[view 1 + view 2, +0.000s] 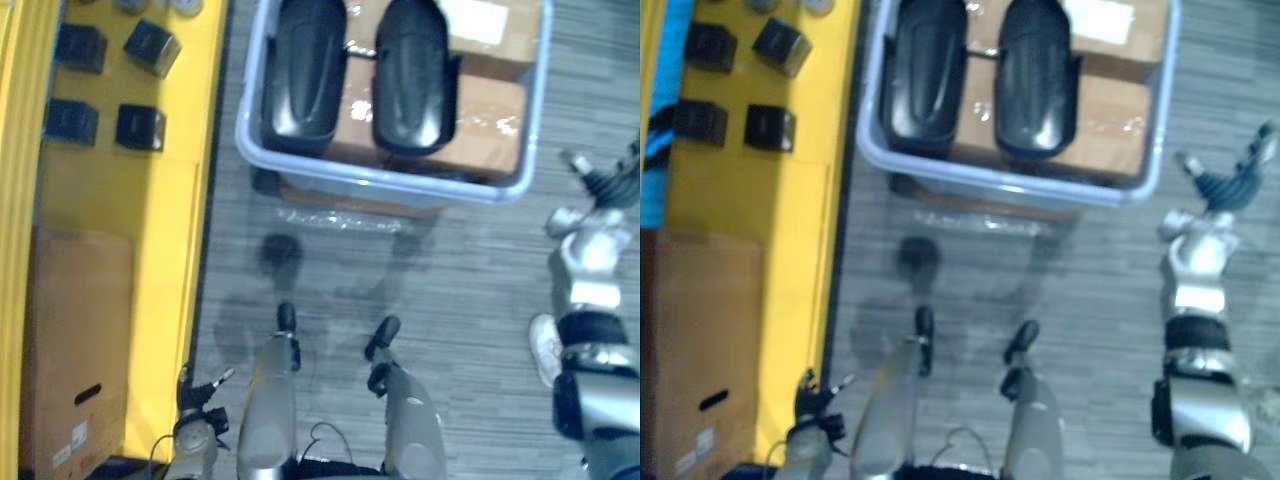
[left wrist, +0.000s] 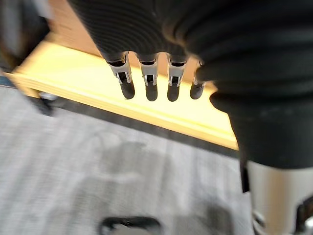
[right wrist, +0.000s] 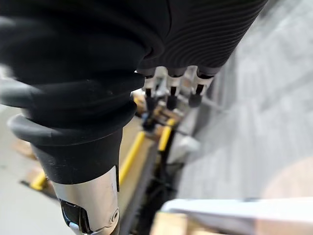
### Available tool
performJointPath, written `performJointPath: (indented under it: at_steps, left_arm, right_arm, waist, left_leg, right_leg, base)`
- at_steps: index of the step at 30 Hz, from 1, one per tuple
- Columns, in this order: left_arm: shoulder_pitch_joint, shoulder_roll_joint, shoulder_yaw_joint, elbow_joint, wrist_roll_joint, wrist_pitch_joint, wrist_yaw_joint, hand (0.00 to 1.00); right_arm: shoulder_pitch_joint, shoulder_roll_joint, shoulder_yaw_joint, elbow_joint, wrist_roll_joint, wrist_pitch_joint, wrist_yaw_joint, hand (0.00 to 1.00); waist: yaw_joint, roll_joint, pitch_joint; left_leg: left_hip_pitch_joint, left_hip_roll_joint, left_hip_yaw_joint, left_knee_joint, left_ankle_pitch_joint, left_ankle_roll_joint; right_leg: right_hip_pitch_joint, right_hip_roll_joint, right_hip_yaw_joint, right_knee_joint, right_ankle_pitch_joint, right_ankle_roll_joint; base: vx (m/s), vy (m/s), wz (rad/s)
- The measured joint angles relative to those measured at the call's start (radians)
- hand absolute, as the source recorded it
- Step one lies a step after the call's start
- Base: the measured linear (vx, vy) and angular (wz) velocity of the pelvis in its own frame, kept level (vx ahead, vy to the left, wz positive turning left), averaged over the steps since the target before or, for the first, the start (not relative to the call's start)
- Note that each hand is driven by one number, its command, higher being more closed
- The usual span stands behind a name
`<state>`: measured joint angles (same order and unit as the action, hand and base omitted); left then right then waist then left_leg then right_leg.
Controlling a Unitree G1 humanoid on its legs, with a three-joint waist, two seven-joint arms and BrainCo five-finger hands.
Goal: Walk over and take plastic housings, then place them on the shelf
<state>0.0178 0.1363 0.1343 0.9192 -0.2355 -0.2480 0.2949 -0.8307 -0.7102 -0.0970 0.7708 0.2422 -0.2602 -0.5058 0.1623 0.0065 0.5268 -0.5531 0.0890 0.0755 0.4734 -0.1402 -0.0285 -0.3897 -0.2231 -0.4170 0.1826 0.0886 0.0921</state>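
I see the two black plastic housings lying side by side on brown cartons inside a pale bin on the grey carpet, well ahead of both hands and touched by neither. My right hand is raised beside the bin's near right corner, so the housings sit forward and to its left; its fingers are spread loose and hold nothing. My left hand hangs low, the housings far forward and to its right, its fingers straight and empty. Just beside that hand runs the yellow shelf, carrying small black blocks ahead of it and a cardboard box to its left.
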Motion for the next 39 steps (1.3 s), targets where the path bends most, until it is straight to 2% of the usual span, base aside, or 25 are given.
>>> performJointPath:
  at_steps: [2,7,9,15,17,19,21,24,27,29,32,37,39]
  left_arm:
    - [0.003,-0.007,0.0,0.012,-0.004,-0.002,-0.031,0.0]
    - [0.003,-0.023,-0.018,0.031,-0.055,-0.013,-0.08,0.0]
    - [0.002,-0.04,-0.06,0.043,-0.074,-0.028,-0.105,0.0]
    - [0.001,-0.071,-0.123,0.062,-0.118,-0.06,-0.151,0.0]
    - [0.001,-0.074,-0.153,0.084,-0.121,-0.074,-0.161,0.0]
    - [0.001,-0.083,-0.157,0.089,-0.122,-0.078,-0.166,0.0]
    - [0.001,-0.085,-0.16,0.09,-0.146,-0.08,-0.173,0.0]
    - [0.001,-0.085,-0.19,0.096,-0.157,-0.088,-0.185,0.0]
    - [0.001,-0.091,-0.201,0.121,-0.16,-0.101,-0.193,0.0]
    - [0.0,-0.097,-0.227,0.127,-0.16,-0.103,-0.194,0.0]
    - [0.0,-0.105,-0.23,0.139,-0.161,-0.112,-0.197,0.0]
    - [-0.002,-0.107,-0.255,0.141,-0.162,-0.122,-0.219,0.0]
    - [-0.002,-0.107,-0.264,0.142,-0.184,-0.122,-0.225,0.0]
  right_arm:
    - [-0.065,-0.03,0.047,0.029,0.029,-0.002,0.002,0.0]
    - [-0.149,-0.045,0.093,0.095,0.084,0.012,0.003,0.0]
    - [-0.172,-0.084,0.103,0.117,0.112,0.039,0.002,0.0]
    - [-0.231,-0.117,0.113,0.226,0.171,0.119,0.004,0.0]
    - [-0.244,-0.117,0.132,0.262,0.179,0.152,0.006,0.0]
    - [-0.246,-0.122,0.132,0.271,0.188,0.159,0.002,0.0]
    - [-0.263,-0.146,0.137,0.283,0.196,0.18,0.002,0.0]
    - [-0.29,-0.186,0.176,0.317,0.194,0.219,0.002,0.0]
    - [-0.312,-0.207,0.199,0.345,0.175,0.231,0.002,0.0]
    - [-0.317,-0.239,0.22,0.347,0.164,0.242,0.006,0.0]
    - [-0.326,-0.246,0.258,0.35,0.127,0.242,0.003,0.0]
    - [-0.335,-0.261,0.262,0.35,0.125,0.246,0.005,0.0]
    - [-0.359,-0.269,0.3,0.35,0.125,0.267,0.025,0.0]
  waist:
    - [0.021,0.015,0.008]
    - [0.059,0.038,0.015]
    - [0.066,0.07,0.017]
    - [0.102,0.133,0.014]
    - [0.11,0.143,0.012]
    - [0.118,0.145,0.011]
    - [0.129,0.147,0.01]
    - [0.155,0.163,-0.001]
    - [0.167,0.175,-0.009]
    - [0.183,0.197,-0.024]
    - [0.189,0.211,-0.033]
    - [0.21,0.228,-0.045]
    - [0.214,0.231,-0.047]
  left_leg:
    - [-0.019,-0.019,-0.041,0.013,0.0,0.0]
    - [-0.051,-0.04,-0.048,0.026,0.002,0.004]
    - [-0.064,-0.059,-0.065,0.029,0.008,0.012]
    - [-0.092,-0.078,-0.067,0.043,0.011,0.017]
    - [-0.102,-0.08,-0.067,0.046,0.013,0.019]
    - [-0.11,-0.08,-0.069,0.049,0.014,0.019]
    - [-0.116,-0.082,-0.071,0.054,0.014,0.019]
    - [-0.128,-0.087,-0.076,0.061,0.014,0.018]
    - [-0.137,-0.091,-0.082,0.06,0.017,0.016]
    - [-0.147,-0.092,-0.089,0.062,0.02,0.015]
    - [-0.149,-0.09,-0.092,0.06,0.021,0.014]
    - [-0.15,-0.084,-0.094,0.062,0.02,0.013]
    - [-0.158,-0.081,-0.1,0.073,0.017,0.008]
  right_leg:
    - [-0.013,-0.013,0.0,0.007,0.004,0.006]
    - [-0.046,-0.04,-0.003,0.035,0.006,0.011]
    - [-0.048,-0.058,-0.022,0.048,0.002,0.016]
    - [-0.089,-0.089,-0.021,0.103,-0.014,0.019]
    - [-0.104,-0.094,-0.02,0.117,-0.019,0.019]
    - [-0.114,-0.097,-0.02,0.128,-0.024,0.018]
    - [-0.123,-0.101,-0.02,0.141,-0.03,0.016]
    - [-0.135,-0.11,-0.022,0.159,-0.039,0.011]
    - [-0.144,-0.113,-0.024,0.165,-0.041,0.009]
    - [-0.151,-0.113,-0.027,0.17,-0.043,0.009]
    - [-0.154,-0.113,-0.03,0.173,-0.046,0.008]
    - [-0.156,-0.109,-0.034,0.178,-0.057,0.002]
    - [-0.164,-0.108,-0.036,0.186,-0.066,-0.001]
  base:
    - [-0.03,0.002,0.08]
    - [-0.06,0.061,0.08]
    - [-0.05,0.066,0.27]
    - [-0.04,0.037,0.08]
    - [0.0,0.0,0.0]
    - [0.0,0.0,0.0]
    - [-0.02,0.003,0.03]
    - [-0.05,0.01,0.06]
    - [-0.03,-0.001,0.05]
    - [-0.03,-0.009,0.07]
    - [-0.01,-0.006,0.01]
    - [0.0,0.0,0.0]
    - [0.0,0.0,0.0]
